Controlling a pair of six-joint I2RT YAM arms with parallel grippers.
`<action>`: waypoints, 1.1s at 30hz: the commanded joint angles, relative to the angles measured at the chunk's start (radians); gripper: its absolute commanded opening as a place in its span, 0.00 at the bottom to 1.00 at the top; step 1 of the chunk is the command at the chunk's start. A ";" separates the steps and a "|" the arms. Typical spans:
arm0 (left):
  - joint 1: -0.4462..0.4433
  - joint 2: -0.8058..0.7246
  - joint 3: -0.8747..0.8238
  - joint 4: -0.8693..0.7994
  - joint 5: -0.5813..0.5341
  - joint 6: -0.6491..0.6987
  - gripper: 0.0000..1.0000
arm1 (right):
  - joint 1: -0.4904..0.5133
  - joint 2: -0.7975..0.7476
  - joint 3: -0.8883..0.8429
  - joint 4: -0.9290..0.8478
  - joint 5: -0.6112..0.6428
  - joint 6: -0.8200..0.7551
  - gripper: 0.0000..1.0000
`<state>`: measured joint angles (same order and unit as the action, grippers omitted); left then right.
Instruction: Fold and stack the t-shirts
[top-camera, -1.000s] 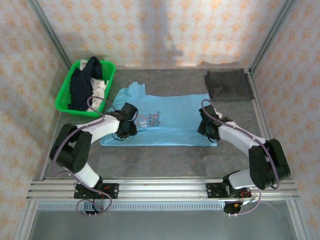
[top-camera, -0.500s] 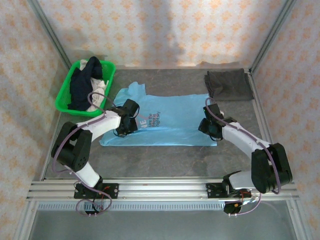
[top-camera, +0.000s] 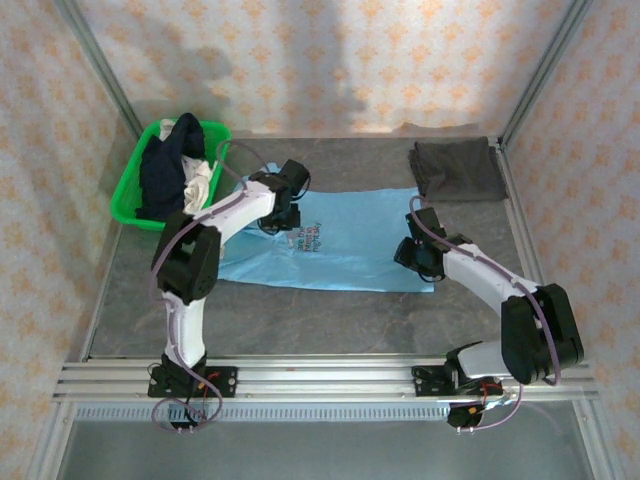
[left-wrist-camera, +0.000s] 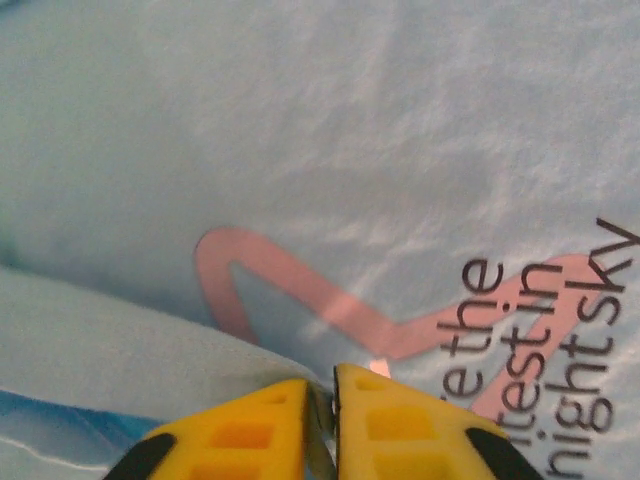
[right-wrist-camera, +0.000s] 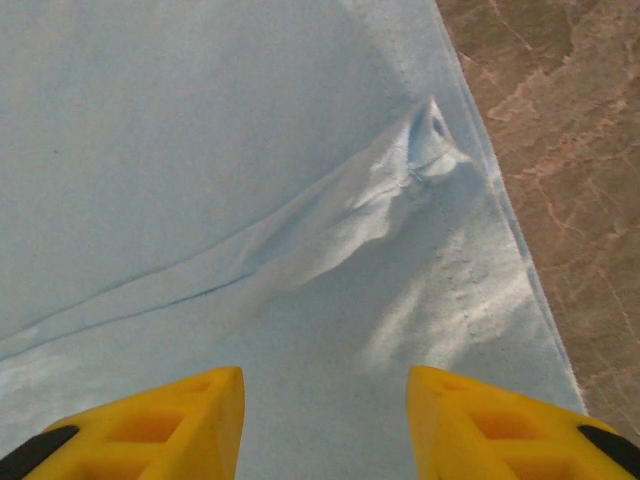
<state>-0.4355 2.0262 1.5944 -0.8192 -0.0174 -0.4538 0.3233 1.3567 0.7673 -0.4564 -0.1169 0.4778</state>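
Observation:
The light blue t-shirt (top-camera: 350, 238) lies spread in the middle of the table, its dark-and-red lettering (top-camera: 308, 241) showing. My left gripper (top-camera: 287, 213) is over the shirt's left part, shut on a fold of the blue cloth (left-wrist-camera: 150, 345) pinched between its yellow fingers (left-wrist-camera: 395, 420). My right gripper (top-camera: 415, 258) hovers low over the shirt's right end, open, with a raised wrinkle (right-wrist-camera: 400, 180) ahead of its fingers (right-wrist-camera: 180, 415) and nothing between them. A dark grey folded t-shirt (top-camera: 457, 168) rests at the back right.
A green plastic basket (top-camera: 130, 195) at the back left holds navy and white garments (top-camera: 168, 165). Bare grey tabletop (top-camera: 350, 320) runs along the front, bounded by the aluminium rail (top-camera: 320, 378). Patterned walls close in both sides.
My left gripper has drawn a fold of the shirt's left part up, toward the back and a little to the right, leaving the lettering uncovered. The right gripper has stayed almost still.

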 joint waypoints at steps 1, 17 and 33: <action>0.003 0.057 0.090 -0.104 -0.067 0.097 0.26 | -0.003 0.006 0.058 -0.092 0.066 0.007 0.47; 0.073 -0.171 -0.198 0.143 0.144 0.003 0.72 | 0.152 0.207 0.323 -0.156 0.122 0.103 0.50; 0.144 -0.426 -0.756 0.304 0.011 -0.221 0.66 | 0.186 0.391 0.343 -0.126 0.181 0.010 0.46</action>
<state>-0.3153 1.6466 0.9058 -0.5083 0.0704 -0.6113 0.5098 1.7416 1.0935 -0.5758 -0.0010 0.5224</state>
